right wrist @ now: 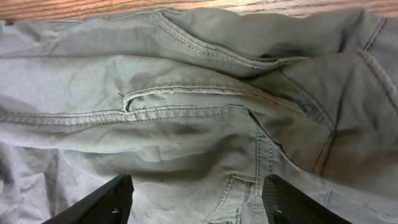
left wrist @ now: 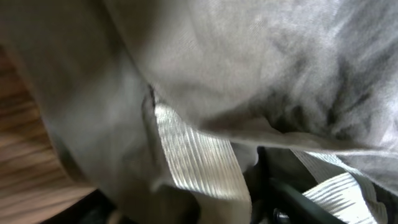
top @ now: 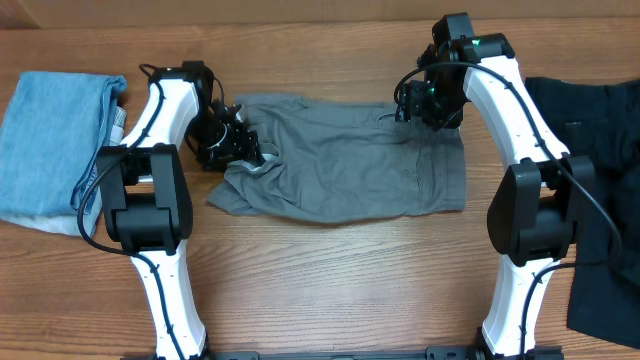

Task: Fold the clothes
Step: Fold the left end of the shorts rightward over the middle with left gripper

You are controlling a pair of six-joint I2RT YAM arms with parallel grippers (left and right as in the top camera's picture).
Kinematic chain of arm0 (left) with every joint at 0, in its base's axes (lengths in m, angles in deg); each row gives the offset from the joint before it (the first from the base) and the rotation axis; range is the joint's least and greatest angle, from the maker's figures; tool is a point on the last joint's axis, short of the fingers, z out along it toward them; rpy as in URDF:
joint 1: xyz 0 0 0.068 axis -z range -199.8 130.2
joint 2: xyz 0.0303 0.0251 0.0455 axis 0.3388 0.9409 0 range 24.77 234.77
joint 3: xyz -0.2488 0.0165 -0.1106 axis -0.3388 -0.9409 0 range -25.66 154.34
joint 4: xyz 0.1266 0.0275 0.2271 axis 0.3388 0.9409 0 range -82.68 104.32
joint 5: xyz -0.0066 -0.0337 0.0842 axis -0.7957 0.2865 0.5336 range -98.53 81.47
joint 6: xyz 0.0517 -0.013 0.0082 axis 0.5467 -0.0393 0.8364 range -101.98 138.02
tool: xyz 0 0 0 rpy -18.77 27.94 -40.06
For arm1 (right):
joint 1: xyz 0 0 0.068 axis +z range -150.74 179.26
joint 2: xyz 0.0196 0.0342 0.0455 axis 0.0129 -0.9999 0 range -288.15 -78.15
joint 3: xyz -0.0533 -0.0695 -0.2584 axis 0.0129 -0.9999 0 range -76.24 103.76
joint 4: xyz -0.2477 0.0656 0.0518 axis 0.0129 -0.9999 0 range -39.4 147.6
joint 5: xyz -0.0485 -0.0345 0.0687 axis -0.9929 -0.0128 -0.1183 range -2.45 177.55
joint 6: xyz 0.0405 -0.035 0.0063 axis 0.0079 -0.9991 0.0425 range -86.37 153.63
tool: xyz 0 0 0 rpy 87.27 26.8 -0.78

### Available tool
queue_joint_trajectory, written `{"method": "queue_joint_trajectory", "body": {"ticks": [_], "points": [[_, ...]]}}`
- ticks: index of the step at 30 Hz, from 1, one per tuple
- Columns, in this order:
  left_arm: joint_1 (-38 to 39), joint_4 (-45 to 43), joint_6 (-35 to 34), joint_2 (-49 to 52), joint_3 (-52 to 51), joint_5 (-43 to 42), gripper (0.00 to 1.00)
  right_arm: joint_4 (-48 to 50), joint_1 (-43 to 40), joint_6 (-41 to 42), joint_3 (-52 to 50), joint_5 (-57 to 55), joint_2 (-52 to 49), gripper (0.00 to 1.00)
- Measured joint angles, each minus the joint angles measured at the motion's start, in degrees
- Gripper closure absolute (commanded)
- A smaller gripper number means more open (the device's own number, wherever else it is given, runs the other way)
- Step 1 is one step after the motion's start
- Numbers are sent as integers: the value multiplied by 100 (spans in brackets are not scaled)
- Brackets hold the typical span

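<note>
The grey shorts (top: 345,165) lie spread out in the middle of the wooden table (top: 330,280). The left gripper (top: 237,147) is at the left end of the shorts, where the cloth is bunched up. In the left wrist view the grey cloth and its pale striped lining (left wrist: 199,162) fill almost the whole picture and hide the fingers, so I cannot tell if they are closed on it. The right gripper (right wrist: 196,186) is over the top right part of the shorts, by a pocket seam. Its two fingers (right wrist: 106,202) are wide apart and hold nothing. A blue garment (top: 50,130) lies at the far left of the table. A black garment (top: 600,180) lies at the far right.
</note>
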Motion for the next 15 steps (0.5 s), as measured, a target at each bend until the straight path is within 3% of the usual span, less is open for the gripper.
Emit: {"method": "queue_joint_trajectory", "body": {"ticks": [1,3,4,6,7,15], "points": [[0,0,24,2,-17,-52,41,-9,0,0,0,2,0,30],[0,-9,33,13,-44,-140,73,-26,0,0,0,2,0,39],[0,-11,76,22,-48,-155,96,-24,0,-28,0,0,0,67],[2,-9,129,72,-52,-186,96,-9,0,-15,-37,2,0,93],[0,-9,140,76,-52,-192,96,24,0,-20,-114,0,0,96],[-15,743,74,129,396,214,96,977,0,-37,-1270,2,0,96]]}}
